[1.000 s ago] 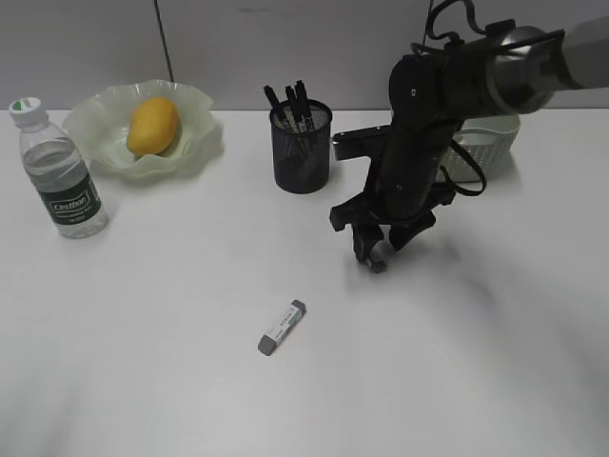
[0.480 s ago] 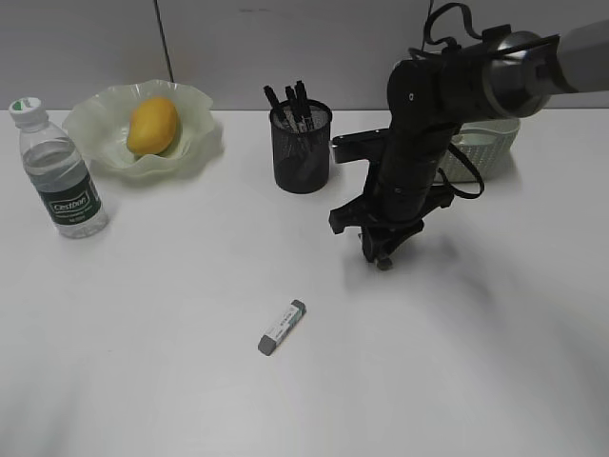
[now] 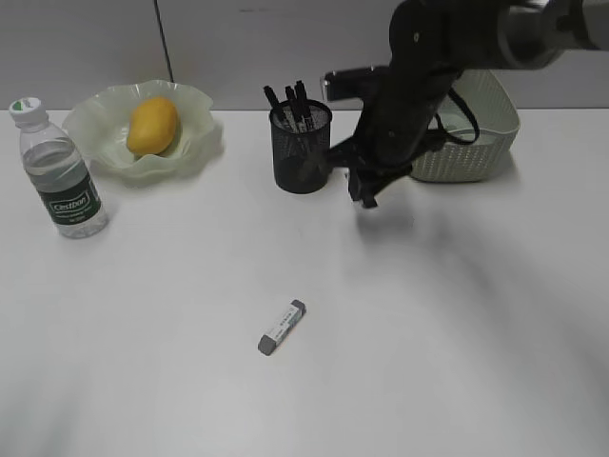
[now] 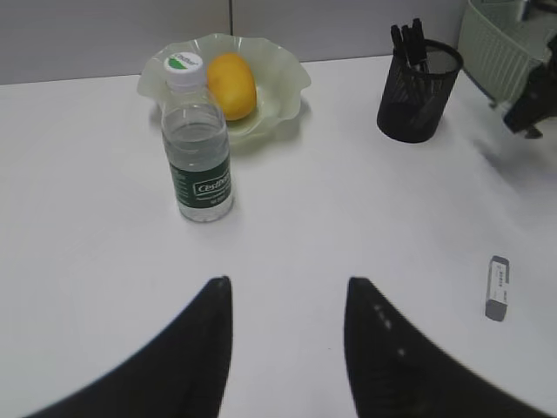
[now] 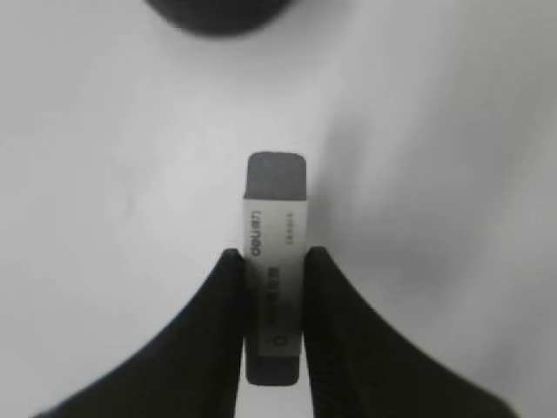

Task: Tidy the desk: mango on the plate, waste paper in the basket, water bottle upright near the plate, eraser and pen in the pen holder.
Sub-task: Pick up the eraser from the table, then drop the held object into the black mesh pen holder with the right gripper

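Observation:
My right gripper (image 3: 365, 193) is shut on a grey eraser with a white sleeve (image 5: 275, 261) and holds it above the desk (image 3: 457, 314), just right of the black mesh pen holder (image 3: 302, 148), which holds several pens (image 3: 297, 100). A second eraser (image 3: 283, 327) lies on the desk in front; it also shows in the left wrist view (image 4: 497, 287). The mango (image 3: 153, 126) lies in the wavy green plate (image 3: 200, 143). The water bottle (image 3: 59, 176) stands upright left of the plate. My left gripper (image 4: 287, 283) is open and empty, high over the desk. The waste paper is out of view.
The green woven basket (image 3: 476, 143) stands at the back right, partly behind my right arm. A grey wall runs along the desk's far edge. The dark rim of the pen holder (image 5: 218, 13) shows at the top of the right wrist view.
My right gripper has risen off the desk and moved back and left toward the pen holder, carrying the eraser. The eraser on the desk, the bottle and the mango have not moved.

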Robot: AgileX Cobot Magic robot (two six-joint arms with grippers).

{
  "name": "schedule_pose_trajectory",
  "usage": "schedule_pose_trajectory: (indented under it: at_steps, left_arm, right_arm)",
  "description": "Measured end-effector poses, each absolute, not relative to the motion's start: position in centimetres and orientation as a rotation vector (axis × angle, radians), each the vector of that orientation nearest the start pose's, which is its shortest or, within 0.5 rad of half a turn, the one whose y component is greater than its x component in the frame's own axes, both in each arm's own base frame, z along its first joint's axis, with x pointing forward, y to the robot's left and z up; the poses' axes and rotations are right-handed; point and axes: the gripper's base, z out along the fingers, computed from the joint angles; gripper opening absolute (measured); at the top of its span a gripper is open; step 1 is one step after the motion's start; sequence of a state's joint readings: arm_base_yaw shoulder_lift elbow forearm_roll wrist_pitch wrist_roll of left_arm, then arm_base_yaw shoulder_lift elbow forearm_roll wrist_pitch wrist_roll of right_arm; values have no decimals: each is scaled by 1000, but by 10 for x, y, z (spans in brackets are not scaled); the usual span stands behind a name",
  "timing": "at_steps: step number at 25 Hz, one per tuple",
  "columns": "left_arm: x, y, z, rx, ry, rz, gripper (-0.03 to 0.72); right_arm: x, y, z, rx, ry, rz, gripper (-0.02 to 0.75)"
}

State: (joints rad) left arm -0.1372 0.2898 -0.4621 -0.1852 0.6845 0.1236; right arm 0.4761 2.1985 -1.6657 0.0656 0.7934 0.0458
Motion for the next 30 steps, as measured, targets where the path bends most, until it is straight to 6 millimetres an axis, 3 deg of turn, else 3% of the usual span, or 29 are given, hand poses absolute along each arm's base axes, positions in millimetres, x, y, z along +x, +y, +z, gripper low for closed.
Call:
schedule_pose_trajectory:
  at_steps: [6, 9, 13, 17, 26, 30]
  left_arm:
    - [58, -19, 290, 191, 1982, -219, 330]
    - [58, -19, 290, 191, 1982, -220, 330]
    - [58, -19, 290, 191, 1982, -220, 329]
    - [58, -19, 290, 190, 1982, -222, 329]
    - [58, -19, 290, 190, 1982, -223, 328]
    - [58, -19, 290, 190, 1982, -223, 328]
  right_arm:
    - [438, 230, 217, -490, 2519, 286, 173]
    - [447, 236, 234, -433, 2391, 354, 172]
    - [454, 240, 241, -382, 2280, 403, 172]
    - [462, 243, 235, -358, 2211, 418, 172]
    - [473, 249, 184, -350, 2267, 406, 175]
    - [474, 249, 175, -350, 2283, 403, 231]
